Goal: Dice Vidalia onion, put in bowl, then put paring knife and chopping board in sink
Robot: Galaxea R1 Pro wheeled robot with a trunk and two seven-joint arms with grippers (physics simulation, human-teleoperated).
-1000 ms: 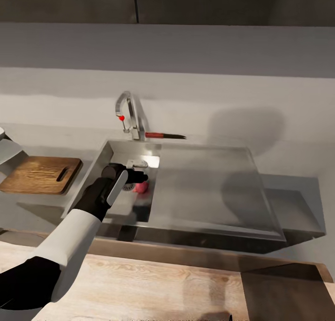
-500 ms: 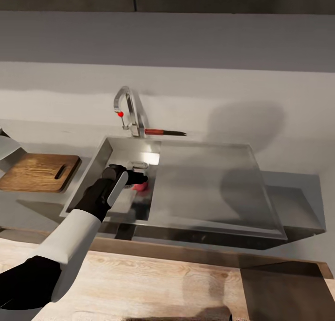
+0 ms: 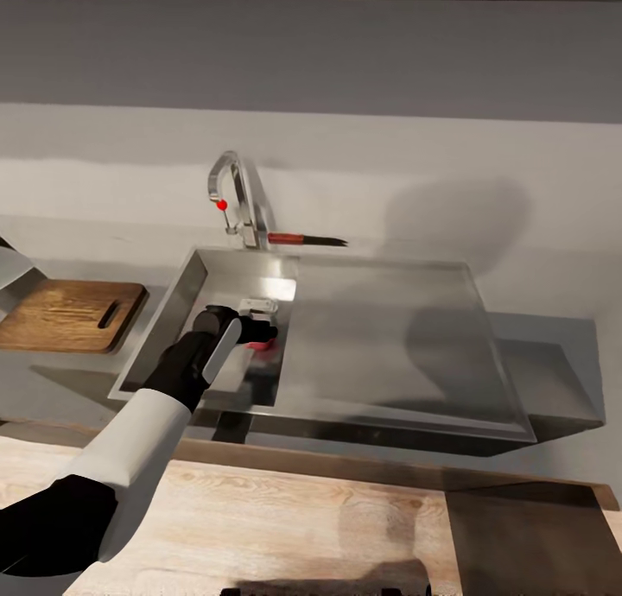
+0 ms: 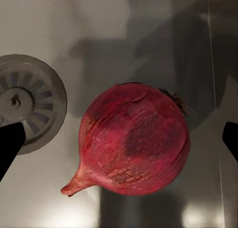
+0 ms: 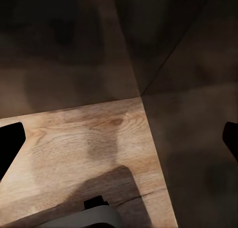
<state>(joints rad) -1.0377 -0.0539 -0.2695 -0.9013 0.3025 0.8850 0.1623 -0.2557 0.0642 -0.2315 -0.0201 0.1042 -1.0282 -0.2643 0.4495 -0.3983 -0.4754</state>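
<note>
So the Vidalia onion point(image 4: 135, 141) is sitting on the floor of the sink point(image 3: 380, 337), right beside the round drain point(image 4: 27, 101), pointed tip lying sideways, and this is clearly the very first step: getting it out of the basin. In the left wrist view the left gripper point(image 4: 119, 141) hangs straight over the onion with its jaws spread wide, one dark fingertip on each side and neither touching the skin, so nothing is grabbed yet. From the head view that gripper is down inside the basin, on the faucet point(image 3: 238, 199) side of the sink. Next move looks like dropping a touch lower and pinching the bulb across its middle, since it's round and could roll away. The paring knife point(image 3: 302, 239) lies behind the sink next to the faucet, the chopping board point(image 3: 69, 313) sits on the countertop point(image 3: 553, 294) off the sink's basin end. Right gripper point(image 5: 119, 139) is open too, hovering over a wooden surface point(image 5: 89, 139), holding nothing
</note>
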